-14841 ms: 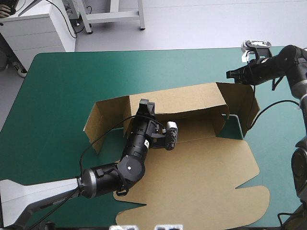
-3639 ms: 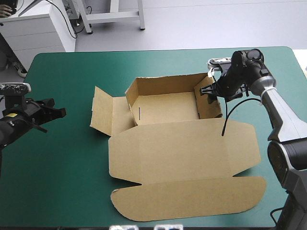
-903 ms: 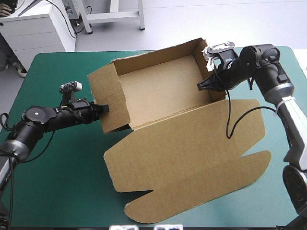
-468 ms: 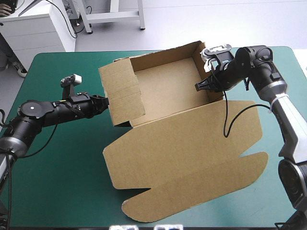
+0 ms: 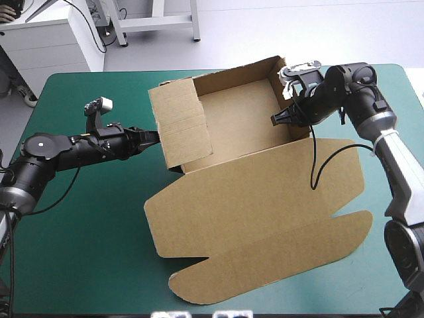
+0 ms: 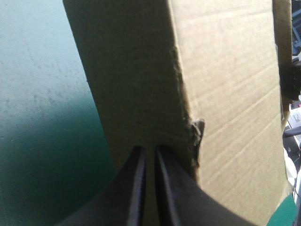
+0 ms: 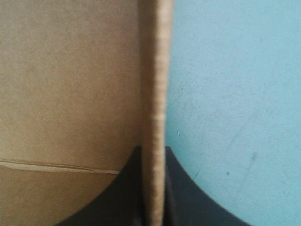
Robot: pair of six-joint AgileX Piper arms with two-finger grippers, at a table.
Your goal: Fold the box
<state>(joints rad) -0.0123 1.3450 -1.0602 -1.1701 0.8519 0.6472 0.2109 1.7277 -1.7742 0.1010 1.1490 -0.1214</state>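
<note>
Box point(image 5: 232, 126) partly folded
Walls stood, lid point(image 5: 265, 225) lay flat; left claw point(image 5: 154, 136) pushed against a side wall and right claw point(image 5: 275, 120) pinched the other.

Top of box point(image 6: 225, 94) wall, likely off-view

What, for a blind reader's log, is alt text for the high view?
Brown box, walls raised, lid flat, on the teal-green table. The left gripper touches its left wall; the right gripper pinches its right wall.
</note>
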